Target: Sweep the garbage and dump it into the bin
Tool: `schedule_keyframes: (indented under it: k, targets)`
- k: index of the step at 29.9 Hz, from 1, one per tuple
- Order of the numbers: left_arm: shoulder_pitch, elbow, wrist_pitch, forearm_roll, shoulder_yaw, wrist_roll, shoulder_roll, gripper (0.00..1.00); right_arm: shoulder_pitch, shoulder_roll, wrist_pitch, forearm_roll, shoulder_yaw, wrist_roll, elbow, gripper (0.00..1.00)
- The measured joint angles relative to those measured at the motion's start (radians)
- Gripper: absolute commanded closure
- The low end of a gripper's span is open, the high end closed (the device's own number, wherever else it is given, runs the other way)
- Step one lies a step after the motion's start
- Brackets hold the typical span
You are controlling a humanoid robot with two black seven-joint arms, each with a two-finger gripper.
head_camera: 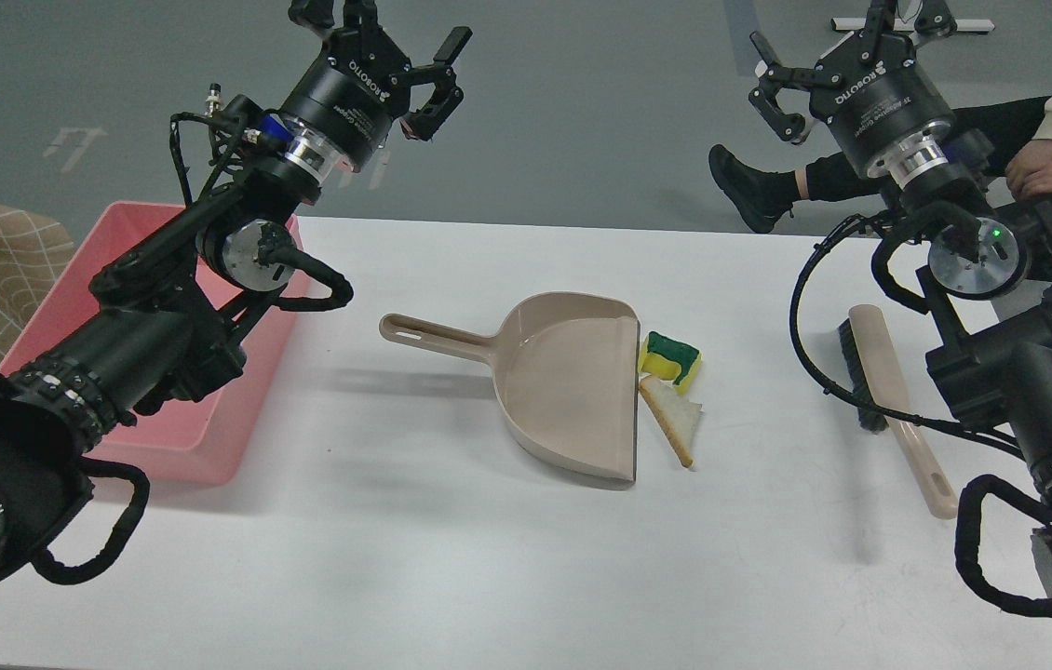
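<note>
Nothing is swept yet. The sponge [672,357] and bread slice [678,421] lie at the dustpan's [563,391] lip, well below and between my raised grippers. The bin [163,437] sits under my left arm. Left gripper [400,46] and right gripper [815,56] are both spread, empty; each reads "ROBOTIQ". The brush [889,391] lies untouched below the right one.

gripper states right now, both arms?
Left gripper: open, empty, raised above the far table edge.
Right gripper: open, empty, raised; brush not picked up.
</note>
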Motion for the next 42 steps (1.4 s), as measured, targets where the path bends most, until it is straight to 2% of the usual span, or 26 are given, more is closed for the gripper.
schedule_keyframes:
  k: [42]
  targets:
    - [0.000,0.002,0.000,0.002,-0.012,-0.013,-0.005,0.02,0.000,0.002,0.000,0.000,0.000,-0.001,0.003,0.00]
